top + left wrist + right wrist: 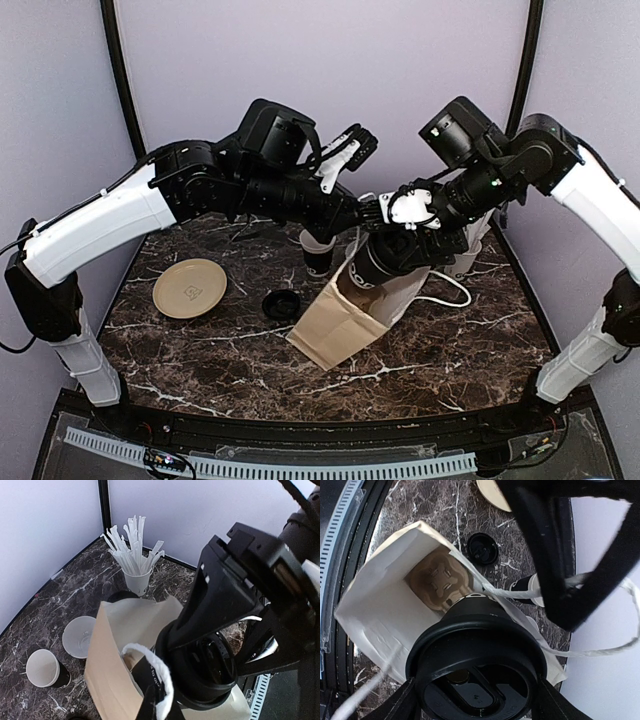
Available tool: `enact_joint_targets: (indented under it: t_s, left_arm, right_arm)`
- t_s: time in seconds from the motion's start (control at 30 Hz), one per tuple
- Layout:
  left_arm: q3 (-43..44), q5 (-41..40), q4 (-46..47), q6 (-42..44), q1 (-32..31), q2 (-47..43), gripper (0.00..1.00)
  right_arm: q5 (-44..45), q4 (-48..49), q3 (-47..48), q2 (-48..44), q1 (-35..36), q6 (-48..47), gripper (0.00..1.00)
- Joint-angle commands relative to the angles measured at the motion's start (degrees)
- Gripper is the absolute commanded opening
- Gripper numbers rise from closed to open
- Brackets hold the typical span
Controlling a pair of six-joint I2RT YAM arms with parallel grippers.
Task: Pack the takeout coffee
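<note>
**Status.** Packing is under way and no cup is fully packed yet. The paper bag (335,325) lies tilted on the worktop (200,350), with its mouth to the far right and its base to the near left. The right wrist view looks down to the bag floor, where a brown moulded-pulp piece lies.

**Tools.**
- The left tool (365,213) is pressed together. It appears to pinch the white cord handle (165,677), which holds the mouth up.
- The right tool (392,240) is clamped around the lidded cup (475,665), one finger on each side of it.

**Position and orientation of the cup.**
- The lidded cup hangs at the bag mouth, off the worktop.
- Its dome lid faces up and to the far right, toward the right arm. Its base points down into the bag.
- Its long axis is slanted, roughly in line with the bag's own length.
- The lid hides the cup wall, so how deep the base sits cannot be told.

**Remaining steps (judgement).**
1. Seat the lidded cup in the bag and release it.
2. Fit the loose lid (281,303), which lies nearer and left of the open cup (318,258), onto that cup. The open cup stands upright just left of the bag mouth.
3. Pack the second cup.
</note>
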Motion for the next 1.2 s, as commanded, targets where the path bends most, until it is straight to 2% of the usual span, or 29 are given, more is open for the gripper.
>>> enact_joint_targets:
  t_s: [0.0,0.2,0.37,0.7,0.97,1.17]
  left_arm:
    - [-0.6,2.1,0.9,-0.9,0.0,-1.5,0.00]
    - [-3.3,-1.1,3.2,1.7,0.0,-3.7,0.00]
    - [-4.4,-0.7,5.7,4.5,0.0,-4.4,0.00]
    - [2.1,2.3,4.5,8.2,0.0,0.4,0.00]
    - [2.2,3.1,4.6,9.5,0.0,0.7,0.00]
    - [2.5,4.8,3.9,10.0,0.0,2.0,0.01]
  right_arm:
    - [10.5,-2.9,1.1,1.1,4.3,0.4,0.56]
    - [15.1,-6.4,2.1,2.4,9.3,3.3,0.55]
    - [17.1,-6.4,0.3,1.2,11.2,4.5,0.55]
    - [10.7,-6.5,2.1,1.6,16.8,4.3,0.57]
    - [4.9,-6.5,7.0,5.6,18.4,4.3,0.57]
    - [6.1,-6.6,4.0,6.2,18.3,4.0,0.56]
